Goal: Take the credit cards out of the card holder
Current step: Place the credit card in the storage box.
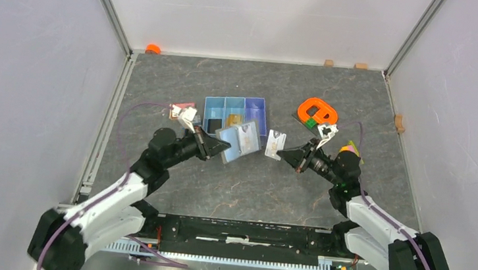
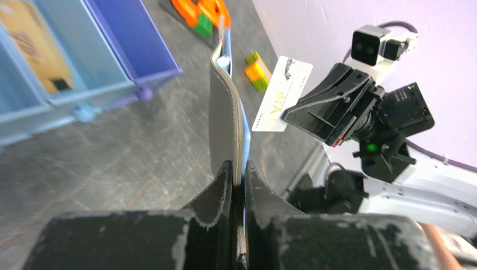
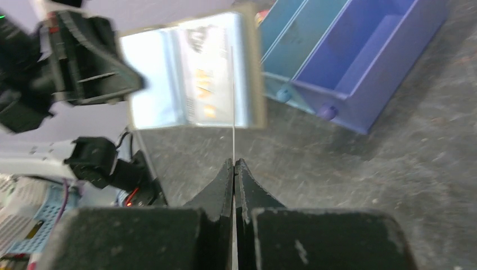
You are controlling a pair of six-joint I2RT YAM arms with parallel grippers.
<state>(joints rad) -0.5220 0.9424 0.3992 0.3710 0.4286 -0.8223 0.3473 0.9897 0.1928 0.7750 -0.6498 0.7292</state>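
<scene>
Right end effector (image 1: 283,154) pinches one credit card (image 1: 276,144) (card holder (image 1: 239,143) apart).

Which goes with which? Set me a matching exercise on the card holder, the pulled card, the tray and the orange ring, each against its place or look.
Things:
1. card holder
2. card
3. tray
4. orange ring

Places or looks:
a. pinched in the right gripper, clear of the holder
b. lying to the right of the tray
c. clamped in the left gripper
d. blue and purple, three compartments

Pairs: 1-c, 2-a, 3-d, 4-b
</scene>
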